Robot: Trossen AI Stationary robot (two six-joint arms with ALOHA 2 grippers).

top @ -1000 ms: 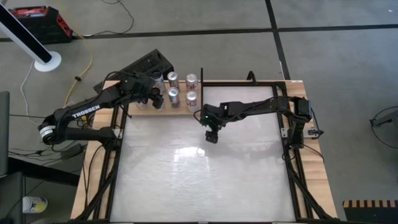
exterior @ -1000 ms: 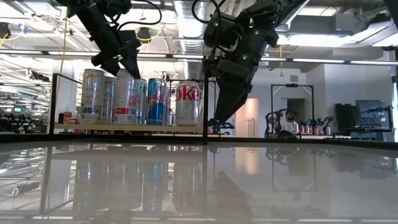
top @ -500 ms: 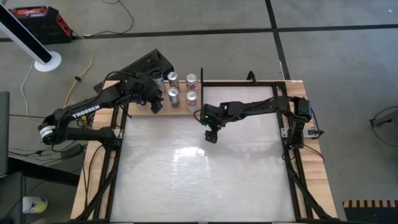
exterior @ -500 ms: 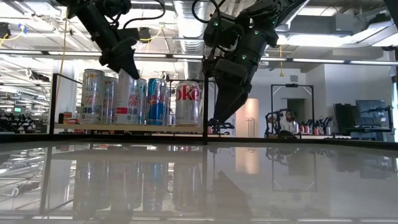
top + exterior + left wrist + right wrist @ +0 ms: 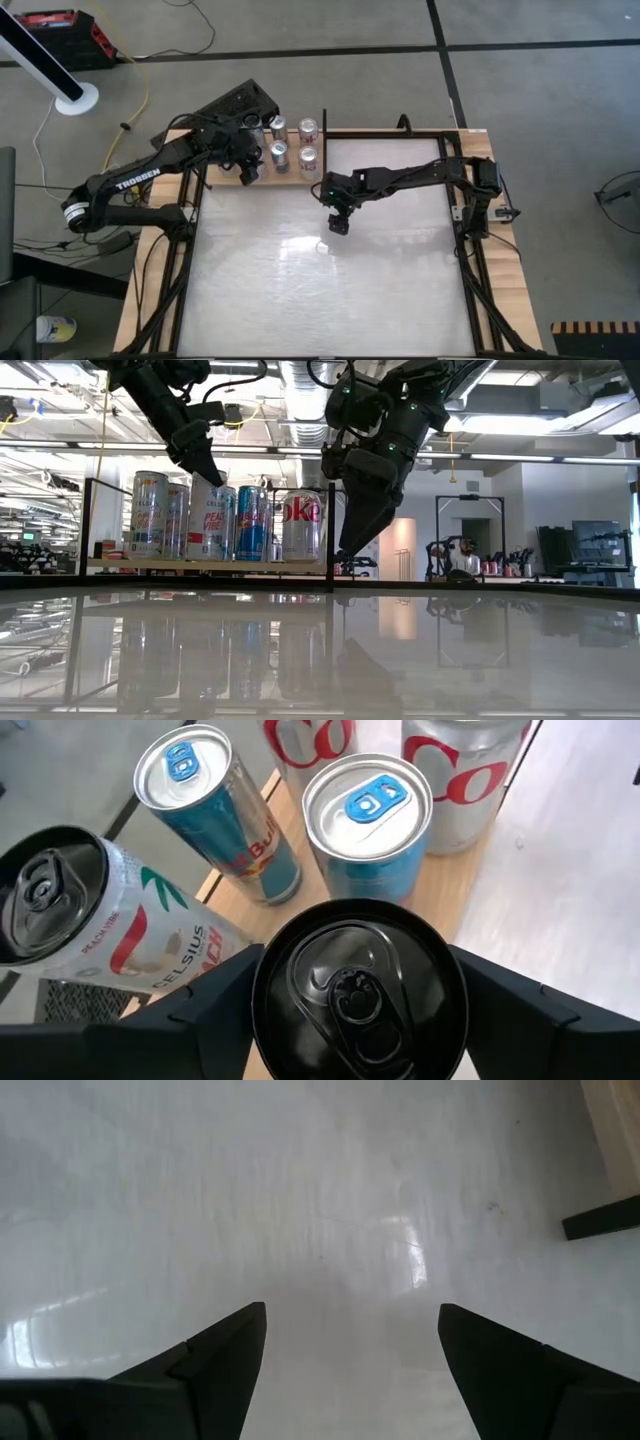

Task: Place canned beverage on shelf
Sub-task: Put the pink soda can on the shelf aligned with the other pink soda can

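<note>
Black-topped can (image 5: pixel 358 990) upright, axis vertical, between left fingers (image 5: pixel 215 1003).

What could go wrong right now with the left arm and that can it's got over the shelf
1. The left gripper has its fingers on either side of a black-topped can with a blue can right beside it; lifting away carelessly might bump that neighbour.
2. The Celsius can also stands close, so a sideways move could topple it.
3. The cans stand along most of the shelf, near its edge, so a knocked can could fall onto the table.
</note>
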